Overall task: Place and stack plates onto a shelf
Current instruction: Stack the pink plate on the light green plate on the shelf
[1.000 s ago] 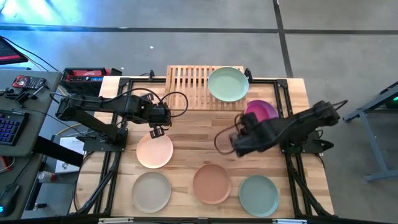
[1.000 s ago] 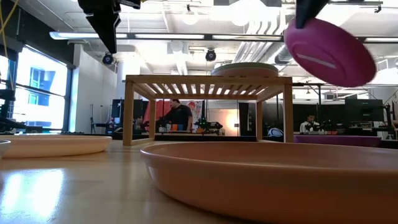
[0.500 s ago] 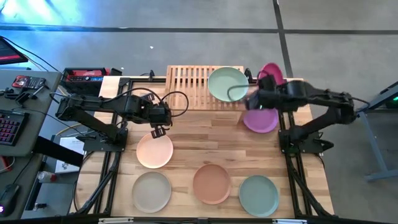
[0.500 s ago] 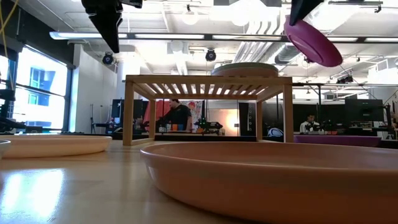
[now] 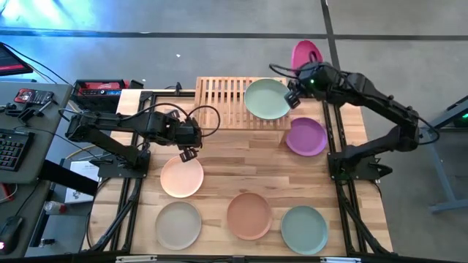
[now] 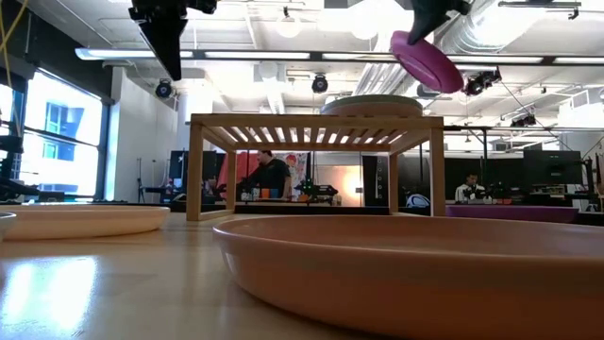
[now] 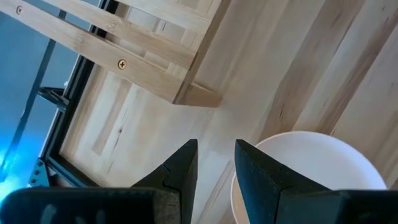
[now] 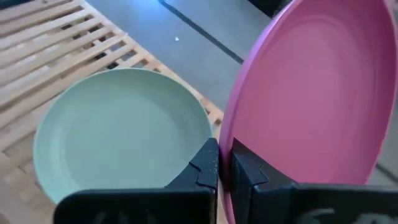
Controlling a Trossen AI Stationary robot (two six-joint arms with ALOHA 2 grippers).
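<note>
My right gripper (image 8: 224,163) is shut on a magenta plate (image 5: 306,54) and holds it in the air just past the table's far edge, beside the right end of the light-wood shelf (image 5: 223,102). A green plate (image 5: 267,98) lies flat on the shelf's slatted top, at its right end. In the low view the magenta plate (image 6: 427,60) hangs tilted above the shelf's right end. My left gripper (image 5: 184,153) hovers narrowly open over the far rim of a peach plate (image 5: 181,177) that lies on the table. My right gripper pinches the magenta plate's rim (image 8: 244,124) between its two fingers, one on the hollow face and one on the underside. The plate is lifted clear and stands steeply tilted, almost on edge, reaching away from the fingers toward the far side.
A purple plate (image 5: 306,136) lies on the table right of the shelf. Along the near edge lie a beige plate (image 5: 178,224), a terracotta plate (image 5: 248,215) and a grey-teal plate (image 5: 304,229). Bare wood shows in the table's middle. People sit at desks in the room behind.
My right gripper has carried the magenta plate from over the table's right middle up and toward the far edge, swinging past the purple plate, to beside the shelf's right end. The plate has turned steeper as it went. The left arm has kept still.
</note>
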